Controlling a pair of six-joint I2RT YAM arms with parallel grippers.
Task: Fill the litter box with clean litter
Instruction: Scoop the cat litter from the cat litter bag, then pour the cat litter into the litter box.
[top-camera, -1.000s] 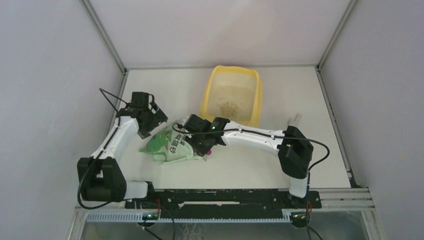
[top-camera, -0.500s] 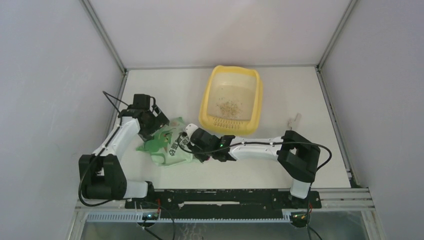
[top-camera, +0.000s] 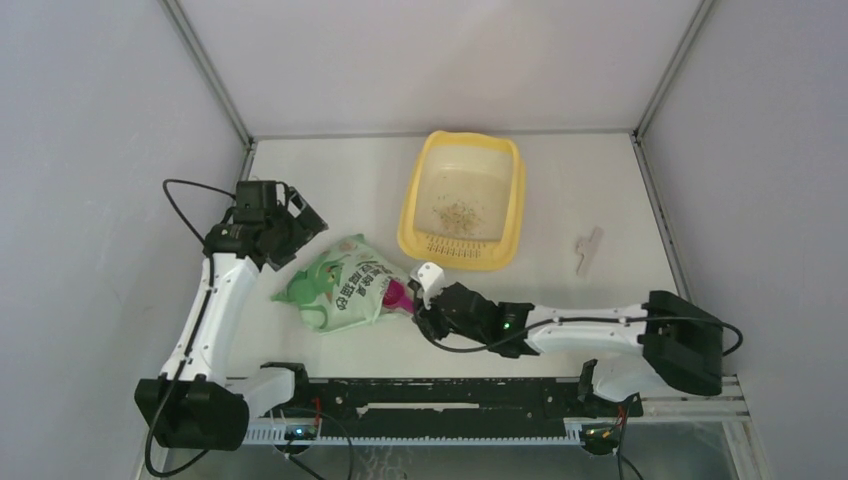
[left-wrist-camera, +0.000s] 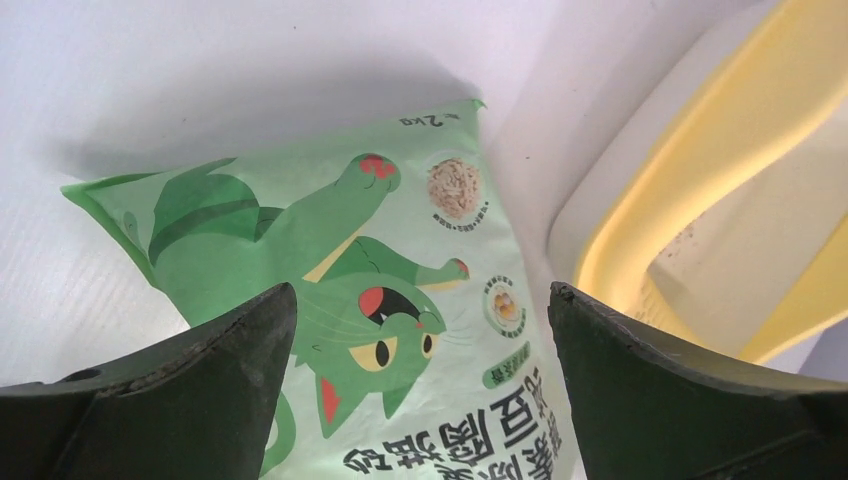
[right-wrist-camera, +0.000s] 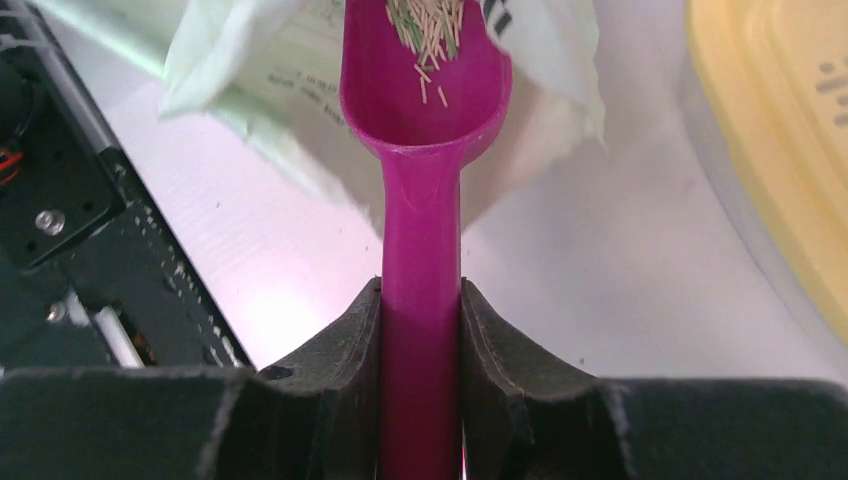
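The litter box sits far-centre with a thin scatter of clean litter; just near-left lies a green bag — a magenta scoop in its mouth, handle clamped by the right gripper; left gripper gapes above; white table, grey walls.

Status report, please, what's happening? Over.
Left tool open beside bag. Right tool shut on scoop at bag mouth. Litter box: thin litter scatter only.
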